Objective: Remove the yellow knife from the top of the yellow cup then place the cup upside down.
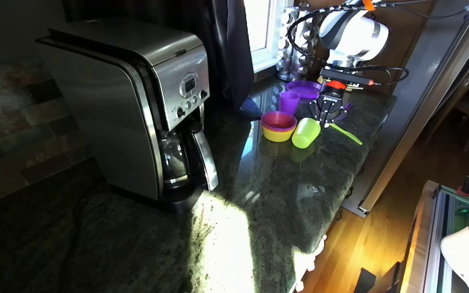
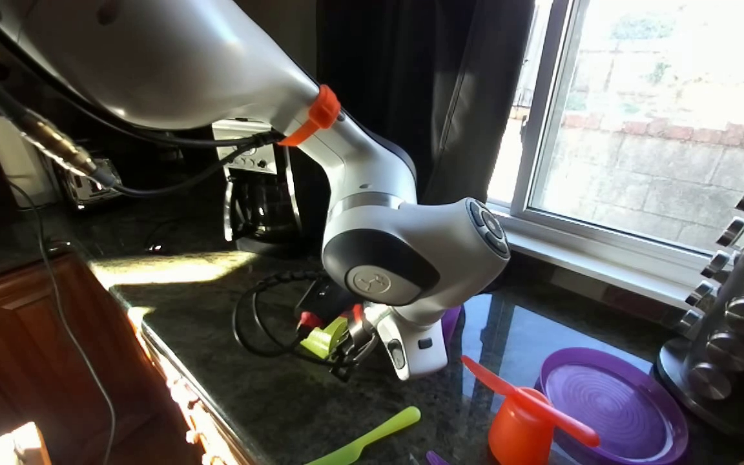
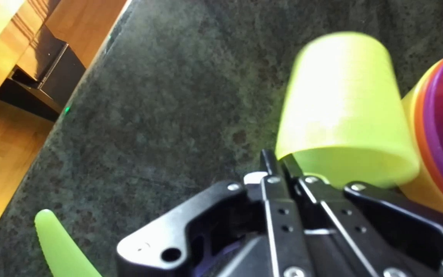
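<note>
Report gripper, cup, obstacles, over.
Jaws shut on rim of yellow-green tumbler, tumbler tilted. Yellow-green knife off it, on countertop. Nested bowls close beside tumbler, possibly in the way.

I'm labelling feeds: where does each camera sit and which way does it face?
An exterior view: above the counter by the coffee maker, facing along it; arm and claw show far off.
An exterior view: near the orange cup, facing the window and distant coffee maker; the arm dominates, claw partly hidden.
Wrist view: wrist-mounted, looking down at the yellow cup; claw only.
Both exterior views share the coffee maker and yellow knife.
</note>
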